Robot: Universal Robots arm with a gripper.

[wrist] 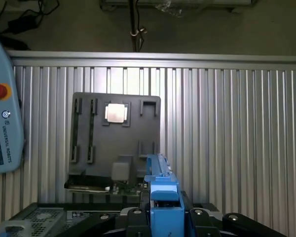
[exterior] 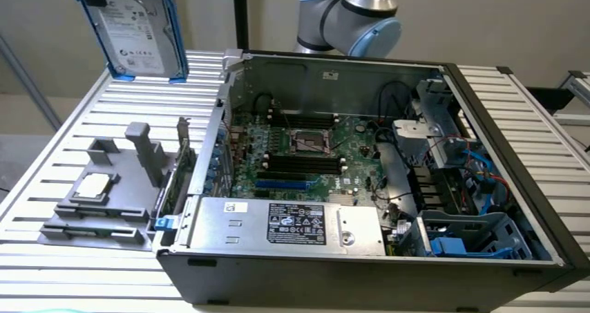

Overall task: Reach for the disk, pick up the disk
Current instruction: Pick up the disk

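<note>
The gripper [wrist: 165, 219] is clamped on the disk [exterior: 138, 30], a flat rectangular silver-grey metal hard drive with a white printed label and blue plastic side rails. In the wrist view its black jaws stand tight against both sides of a blue rail seen edge-on. So the disk lies straight out from the hand, its long axis in line with the fingers.

In the exterior view the disk hangs nearly upright, slightly tilted, label towards the camera, high on the exterior view's left. By my reading it is in the air, well apart from the ribbed aluminium table [exterior: 55, 154].

Below it on the table sits a grey plastic slotted fixture tray [exterior: 115, 206] carrying a small square silver CPU chip [exterior: 92, 186]. Just beside the tray stands the open black computer case [exterior: 369, 285], with a large silver stickered box [exterior: 221, 226] at its near edge. A pale blue-grey teach pendant [wrist: 2, 123] lies off to one side. Nothing stands close around the disk.
</note>
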